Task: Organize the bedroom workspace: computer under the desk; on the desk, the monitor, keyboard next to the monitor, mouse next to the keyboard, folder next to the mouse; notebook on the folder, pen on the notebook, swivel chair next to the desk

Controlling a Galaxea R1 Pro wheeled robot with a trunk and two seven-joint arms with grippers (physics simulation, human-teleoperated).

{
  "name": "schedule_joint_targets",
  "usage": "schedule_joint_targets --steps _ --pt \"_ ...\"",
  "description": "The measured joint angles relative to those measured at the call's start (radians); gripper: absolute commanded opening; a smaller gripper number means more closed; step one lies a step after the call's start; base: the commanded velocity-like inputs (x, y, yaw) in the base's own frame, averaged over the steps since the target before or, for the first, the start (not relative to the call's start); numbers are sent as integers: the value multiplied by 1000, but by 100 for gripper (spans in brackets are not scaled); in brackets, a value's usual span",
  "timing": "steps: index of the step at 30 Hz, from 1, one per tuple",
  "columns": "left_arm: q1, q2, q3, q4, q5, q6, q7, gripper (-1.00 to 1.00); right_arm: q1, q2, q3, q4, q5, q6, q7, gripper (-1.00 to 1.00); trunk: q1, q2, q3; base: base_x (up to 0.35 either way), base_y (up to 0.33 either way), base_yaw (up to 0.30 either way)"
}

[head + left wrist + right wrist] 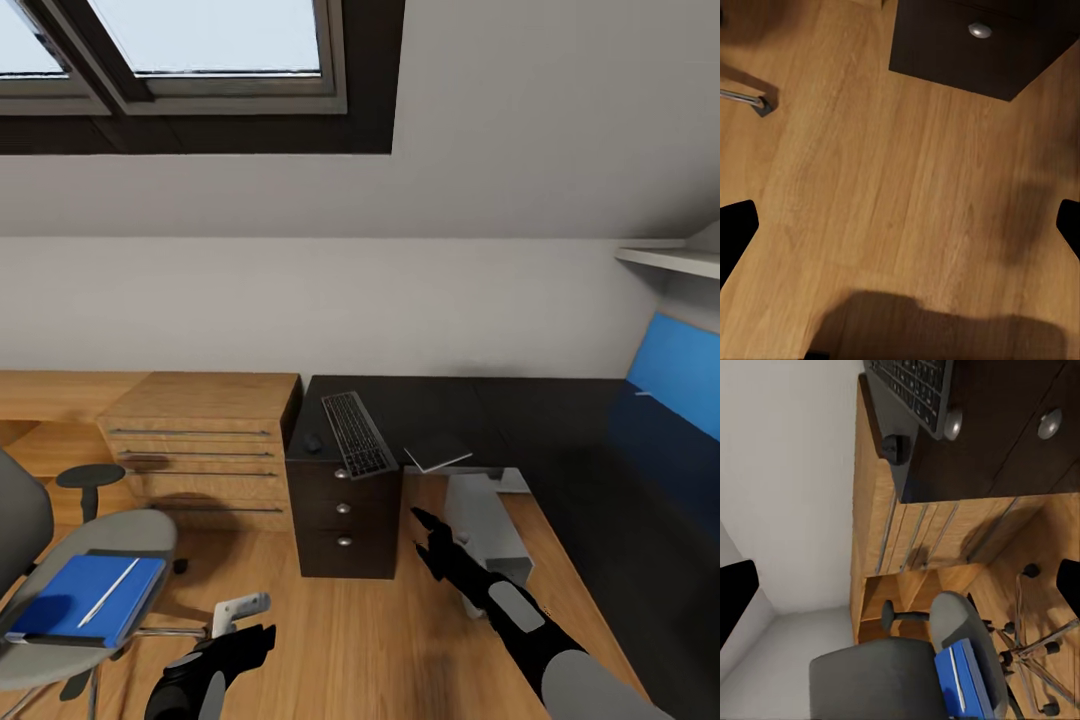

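On the black desk (560,420) the keyboard (355,433) (911,386) lies overhanging the front edge. The small mouse (313,443) (895,448) lies at its left and the thin grey notebook (436,451) at its right. The light-grey computer (487,528) stands on the floor beneath the desk. At the left is the swivel chair (120,535) (881,679), its seat bearing the blue folder (70,600) (971,682) with the white pen (108,592) on top. My right gripper (430,535) hangs open beside the computer. Low over the floor my left gripper (245,645) is open. The monitor is out of view.
Black drawers (343,510) (967,41) stand under the desk's left end. A light wooden cabinet (200,440) (915,536) runs along the wall beside them. A chrome chair spoke (742,97) reaches over the plank floor (360,640). A blue panel (680,385) backs the desk at right.
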Motion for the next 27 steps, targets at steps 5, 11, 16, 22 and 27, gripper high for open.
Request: schedule_joint_targets --steps 5,11,16,22,27 --pt "-1 0 0 -19 0 0 0 100 0 7 6 17 23 -130 5 100 19 -35 -16 0 0 0" --pt "-1 0 0 -23 0 0 0 100 0 39 5 13 82 -281 4 100 42 -77 -34 0 0 0" --pt "-2 0 0 -24 0 0 0 100 0 50 5 11 100 -356 -14 100 61 -112 -50 0 0 0" --pt "-2 0 0 -25 0 0 0 100 0 93 -1 -28 94 -376 -70 100 84 -154 -69 0 0 0" --pt "-2 0 0 -26 0 0 0 100 0 122 -1 -41 91 -425 -81 100 104 -189 -85 0 0 0"
